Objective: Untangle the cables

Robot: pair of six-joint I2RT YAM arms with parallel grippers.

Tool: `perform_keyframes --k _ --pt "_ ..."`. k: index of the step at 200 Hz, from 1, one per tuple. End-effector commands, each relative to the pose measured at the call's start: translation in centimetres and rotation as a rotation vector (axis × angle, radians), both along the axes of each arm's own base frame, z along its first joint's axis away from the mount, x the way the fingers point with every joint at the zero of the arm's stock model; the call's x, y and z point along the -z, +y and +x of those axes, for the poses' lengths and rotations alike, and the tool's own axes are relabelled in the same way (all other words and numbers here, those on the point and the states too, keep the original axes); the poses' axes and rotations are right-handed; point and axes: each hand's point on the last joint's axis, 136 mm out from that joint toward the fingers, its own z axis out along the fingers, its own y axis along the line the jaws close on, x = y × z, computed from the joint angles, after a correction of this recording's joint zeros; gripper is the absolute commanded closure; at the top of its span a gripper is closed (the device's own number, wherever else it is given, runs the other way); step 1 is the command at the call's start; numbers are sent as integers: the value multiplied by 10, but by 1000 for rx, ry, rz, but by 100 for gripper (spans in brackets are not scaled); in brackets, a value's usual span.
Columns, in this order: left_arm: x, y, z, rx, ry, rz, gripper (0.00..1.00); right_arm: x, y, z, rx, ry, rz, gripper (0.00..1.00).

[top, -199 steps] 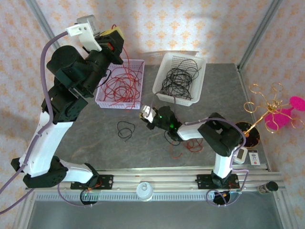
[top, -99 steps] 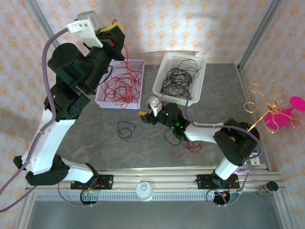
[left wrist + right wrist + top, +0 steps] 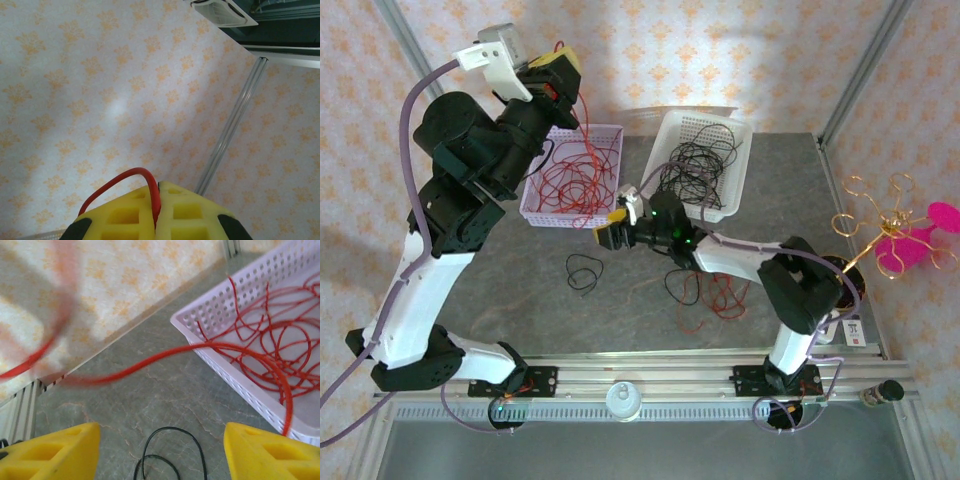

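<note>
A: Where is the left gripper (image 3: 557,72)?
B: High over the far left corner of the bench (image 3: 510,290), above the lilac basket (image 3: 565,223). On its wrist camera the yellow fingers (image 3: 125,217) are pressed together, pinching 1 red wire (image 3: 117,179) that arches out of the seam between them.
A: Where does that wire go?
B: From above, it hangs from the gripper down into the lilac basket, where the other red wires (image 3: 570,185) lie in loose loops.
A: And the right gripper (image 3: 609,233)?
B: Low over the middle of the bench, just beside the lilac basket's near right corner. Its 2 yellow fingers (image 3: 50,452) stand spread apart and grip nothing. Between them, down on the grey surface, lies a black loop (image 3: 170,440).
A: Anything else on that camera?
B: 1 red strand (image 3: 165,352) climbs over the basket's perforated rim and crosses the view toward the left, blurring as it goes. I cannot tell where it ends.
A: The black wires (image 3: 695,165)?
B: Most sit coiled in the white basket (image 3: 720,122) at the far edge, just right of the lilac one.
A: Anything loose?
B: A mixed tangle (image 3: 718,296) of red and black strands lies under the right forearm, toward the near edge and right of the middle. The black loop (image 3: 583,272) lies alone left of it, apart from both baskets.
</note>
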Motion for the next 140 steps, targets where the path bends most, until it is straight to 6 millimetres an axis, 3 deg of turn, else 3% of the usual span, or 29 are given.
perform_keyframes --k 1,44,95,140 --pt "-15 7 -13 21 -38 -38 100 23 -5 22 130 146 -49 35" --pt "-16 9 -15 22 -36 -37 100 27 -15 35 218 124 -88 36" --pt "-18 6 -17 47 -42 -48 100 34 -5 45 216 144 -102 46" --pt "-18 9 -17 30 -38 -37 100 30 -6 40 201 172 -112 46"
